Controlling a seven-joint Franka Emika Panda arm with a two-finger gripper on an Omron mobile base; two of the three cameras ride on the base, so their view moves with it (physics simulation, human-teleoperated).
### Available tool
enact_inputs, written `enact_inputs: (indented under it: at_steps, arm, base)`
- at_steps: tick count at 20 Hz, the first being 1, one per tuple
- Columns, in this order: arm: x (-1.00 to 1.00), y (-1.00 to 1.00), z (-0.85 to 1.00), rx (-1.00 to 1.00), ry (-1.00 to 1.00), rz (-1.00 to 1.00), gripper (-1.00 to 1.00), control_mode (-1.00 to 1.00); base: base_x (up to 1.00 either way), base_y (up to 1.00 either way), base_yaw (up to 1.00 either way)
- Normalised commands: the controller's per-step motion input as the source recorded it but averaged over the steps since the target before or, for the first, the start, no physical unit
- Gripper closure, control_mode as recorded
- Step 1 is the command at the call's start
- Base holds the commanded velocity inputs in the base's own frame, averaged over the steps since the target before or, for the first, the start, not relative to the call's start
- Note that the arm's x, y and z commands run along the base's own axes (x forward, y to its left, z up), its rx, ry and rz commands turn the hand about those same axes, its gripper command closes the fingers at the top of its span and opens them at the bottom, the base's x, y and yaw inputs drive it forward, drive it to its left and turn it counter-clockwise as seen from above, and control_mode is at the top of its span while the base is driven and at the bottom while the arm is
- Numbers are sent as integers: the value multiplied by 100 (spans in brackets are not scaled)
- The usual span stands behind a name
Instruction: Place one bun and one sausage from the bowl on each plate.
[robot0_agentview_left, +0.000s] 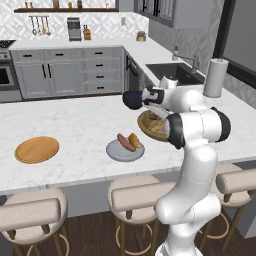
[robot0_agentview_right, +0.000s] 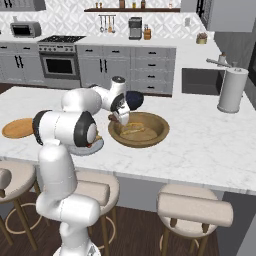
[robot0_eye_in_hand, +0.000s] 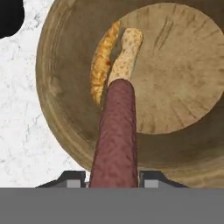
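My jaws are clamped on the sausage (robot0_eye_in_hand: 117, 135), its long axis running straight out from me over the bowl (robot0_eye_in_hand: 65, 65) where a bun (robot0_eye_in_hand: 124, 59) lies, and the bare wooden plate (robot0_agentview_left: 36, 149) sits far to my left on the table (robot0_agentview_left: 75, 120).

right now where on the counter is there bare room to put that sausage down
The flat orange-brown wooden plate is bare. Open white marble counter lies between it and the round grey plate. Crowded: the grey plate already carries a sausage and bun, and the wide tan wooden bowl sits close beside it.
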Motion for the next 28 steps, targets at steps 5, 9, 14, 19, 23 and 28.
enact_inputs:
  at_steps: [5,9,14,19,23,28]
  arm:
    - [-78,75,67,-13,-49,31,100,-100]
    - [-100,38,71,-13,-38,27,100,-100]
    - [-67,6,82,-8,-12,13,100,-100]
    - [-50,0,90,-7,-4,6,100,-100]
    - [-62,0,53,-7,0,0,100,-100]
    - [-15,1,0,-1,0,0,100,100]
  base:
    - [0,0,0]
    - [0,0,0]
    - [0,0,0]
    - [0,0,0]
    - [0,0,0]
    - [-48,28,7]
